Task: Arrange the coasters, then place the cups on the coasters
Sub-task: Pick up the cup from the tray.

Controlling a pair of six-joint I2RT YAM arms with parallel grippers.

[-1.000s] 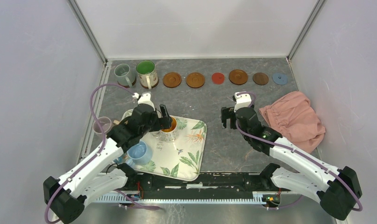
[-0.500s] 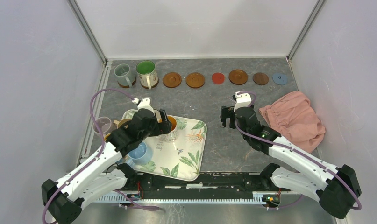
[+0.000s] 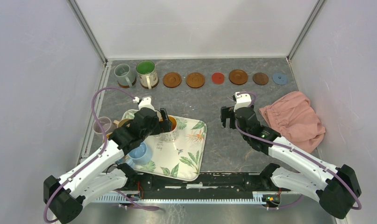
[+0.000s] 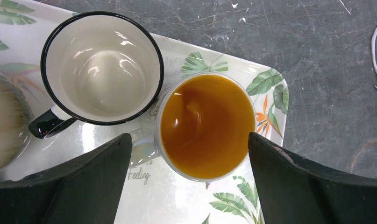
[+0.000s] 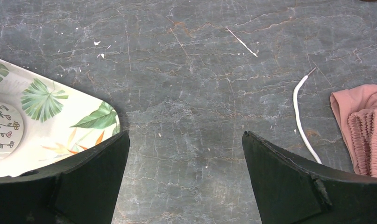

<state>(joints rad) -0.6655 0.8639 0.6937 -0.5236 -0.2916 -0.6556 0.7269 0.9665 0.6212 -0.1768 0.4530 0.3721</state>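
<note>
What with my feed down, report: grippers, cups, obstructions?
Both open: left gripper over orange-inside cup on tray, right gripper over table. Two cups on coasters, six bare. Cream cup close beside.

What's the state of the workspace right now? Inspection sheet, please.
Surface: grey stone-pattern table, white flecks.
Job's things: six bare coasters in the far row, ending at the grey-blue coaster; grey-green mug and green-inside mug on two more, far left; orange-inside mug, cream mug, light blue mug on the leaf-print tray.
Clutter: pink cloth, right side.
Grippers: left gripper open, straddling the orange-inside mug; right gripper open over bare table.
Cables: purple cable loops off left arm; white wire on table.
Surroundings: white walls, metal posts.
</note>
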